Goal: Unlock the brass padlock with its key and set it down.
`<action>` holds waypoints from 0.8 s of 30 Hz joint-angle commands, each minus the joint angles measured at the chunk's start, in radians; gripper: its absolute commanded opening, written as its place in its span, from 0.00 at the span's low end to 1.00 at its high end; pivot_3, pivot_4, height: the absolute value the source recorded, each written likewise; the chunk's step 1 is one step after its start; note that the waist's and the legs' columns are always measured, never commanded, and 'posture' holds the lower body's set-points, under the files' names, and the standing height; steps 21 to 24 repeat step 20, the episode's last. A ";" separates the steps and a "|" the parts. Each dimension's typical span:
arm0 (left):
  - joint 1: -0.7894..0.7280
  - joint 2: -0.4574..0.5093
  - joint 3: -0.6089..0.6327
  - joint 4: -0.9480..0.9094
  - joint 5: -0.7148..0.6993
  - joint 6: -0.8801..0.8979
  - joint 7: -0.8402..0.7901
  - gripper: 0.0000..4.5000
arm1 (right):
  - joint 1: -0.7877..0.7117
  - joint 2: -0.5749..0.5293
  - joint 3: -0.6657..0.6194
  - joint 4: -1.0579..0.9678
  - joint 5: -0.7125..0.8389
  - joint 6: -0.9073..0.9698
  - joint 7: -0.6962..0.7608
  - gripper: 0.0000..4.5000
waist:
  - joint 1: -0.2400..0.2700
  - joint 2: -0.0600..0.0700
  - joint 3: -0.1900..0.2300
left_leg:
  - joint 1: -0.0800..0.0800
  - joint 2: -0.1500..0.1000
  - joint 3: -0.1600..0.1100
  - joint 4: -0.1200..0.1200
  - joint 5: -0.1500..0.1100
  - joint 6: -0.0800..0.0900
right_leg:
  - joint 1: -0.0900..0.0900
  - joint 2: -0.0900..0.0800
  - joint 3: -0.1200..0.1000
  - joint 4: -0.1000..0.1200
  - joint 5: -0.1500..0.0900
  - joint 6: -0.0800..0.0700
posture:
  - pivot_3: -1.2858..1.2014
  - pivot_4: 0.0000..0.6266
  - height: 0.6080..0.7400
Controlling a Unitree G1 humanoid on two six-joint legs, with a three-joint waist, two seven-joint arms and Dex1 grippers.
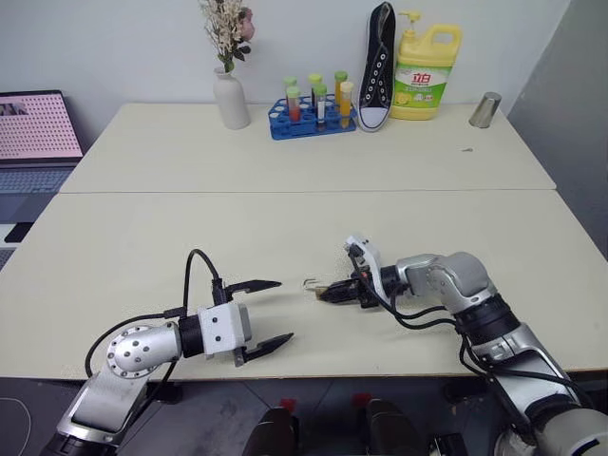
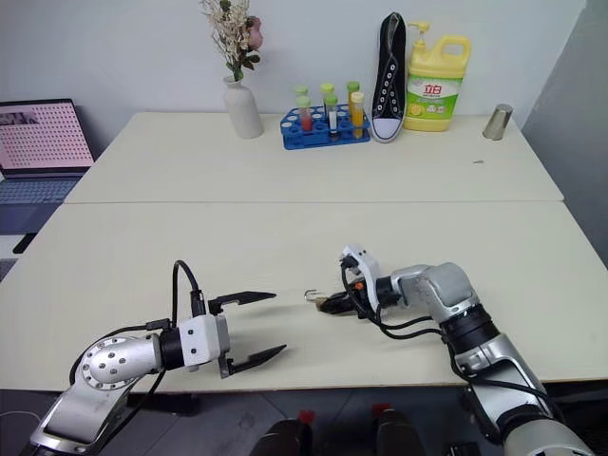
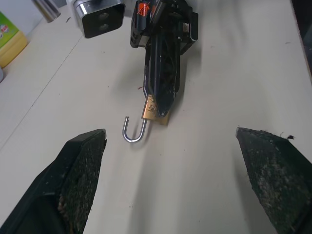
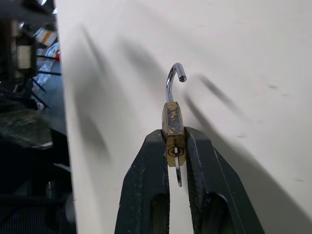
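My right gripper [image 1: 328,292] is shut on the small brass padlock [image 4: 173,124], holding it low over the near table [image 1: 285,228]. The silvery shackle [image 4: 173,80] stands open, its free end swung out of the body and pointing toward my left arm. A thin silvery piece [image 4: 179,178], probably the key, pokes from the padlock's underside between the fingers. To the left of it my left gripper [image 1: 282,311] is open wide with nothing in it, its fingers [image 3: 83,165] aimed at the padlock [image 3: 155,112] a short way off.
On the far table stand a white vase with flowers [image 1: 231,95], a blue rack of tubes [image 1: 309,116], a black shoe [image 1: 377,66], a yellow detergent bottle [image 1: 425,71] and a metal cup [image 1: 484,109]. A laptop [image 1: 33,128] sits at the far left.
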 commanded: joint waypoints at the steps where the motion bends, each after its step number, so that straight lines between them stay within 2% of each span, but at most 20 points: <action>1: 0.001 -0.010 0.043 -0.053 -0.081 0.118 0.026 1.00 | -0.016 -0.033 -0.032 -0.025 -0.011 -0.011 0.043 0.19 | 0.001 0.000 0.000 | 0.000 0.000 0.000 0.000 0.000 0.000 | 0.000 0.000 0.000 0.000 0.000 0.000 | 0.52 0.24 1.00; 3: -0.011 -0.015 0.056 -0.060 -0.134 0.255 0.049 1.00 | 0.012 -0.116 -0.002 -0.096 -0.059 -0.072 0.078 0.30 | 0.003 0.001 0.001 | 0.000 0.000 0.000 0.000 0.000 0.000 | 0.000 0.000 0.000 0.000 0.000 0.000 | 0.52 0.24 1.00; 5: -0.022 0.009 0.048 -0.065 -0.129 0.331 0.040 1.00 | 0.045 -0.183 0.029 -0.175 -0.111 -0.145 0.102 0.48 | 0.004 0.002 0.002 | -0.002 0.000 -0.002 0.001 0.000 0.000 | 0.000 -0.001 -0.002 0.000 0.000 0.000 | 0.52 0.24 1.00; 7: -0.026 0.021 0.045 -0.074 -0.124 0.363 0.034 1.00 | 0.059 -0.202 0.037 -0.202 -0.129 -0.171 0.112 0.65 | 0.000 0.003 0.002 | -0.002 -0.001 -0.001 0.001 0.000 0.000 | 0.000 -0.001 -0.002 0.000 0.000 0.000 | 0.52 0.24 1.00; 9: -0.065 0.037 0.033 -0.056 -0.084 0.371 0.030 1.00 | 0.112 -0.267 0.028 -0.313 -0.162 -0.229 0.116 0.81 | -0.003 0.003 0.002 | -0.001 0.000 -0.001 0.001 0.000 0.000 | 0.000 0.001 -0.002 0.000 0.000 0.000 | 0.52 0.24 1.00; 12: -0.108 0.055 0.020 -0.045 -0.064 0.378 0.007 1.00 | 0.202 -0.361 -0.036 -0.471 -0.205 -0.358 0.119 1.00 | 0.001 0.004 0.002 | -0.002 0.001 -0.003 0.001 0.000 0.000 | 0.000 0.001 -0.004 0.000 0.000 0.000 | 0.52 0.24 1.00; 15: -0.124 0.047 0.045 -0.056 -0.124 0.394 -0.024 1.00 | 0.266 -0.421 -0.111 -0.583 -0.170 -0.391 0.141 1.00 | -0.001 0.003 0.003 | -0.003 0.000 -0.002 0.001 0.000 0.000 | 0.000 0.000 -0.003 0.000 0.000 0.000 | 0.52 0.24 1.00; 18: -0.128 0.059 0.050 -0.057 -0.126 0.413 -0.036 1.00 | 0.314 -0.445 -0.160 -0.645 -0.142 -0.372 0.141 1.00 | -0.001 0.003 0.003 | -0.003 0.000 -0.002 0.001 0.000 0.000 | 0.000 0.000 -0.003 -0.001 0.000 0.000 | 0.52 0.24 1.00; 24: -0.141 0.048 0.059 -0.038 -0.141 0.412 -0.040 1.00 | 0.353 -0.469 -0.175 -0.684 -0.144 -0.386 0.149 1.00 | 0.000 0.003 0.003 | -0.003 0.000 -0.003 0.001 0.000 0.000 | 0.000 0.000 -0.004 -0.001 0.000 0.000 | 0.52 0.24 1.00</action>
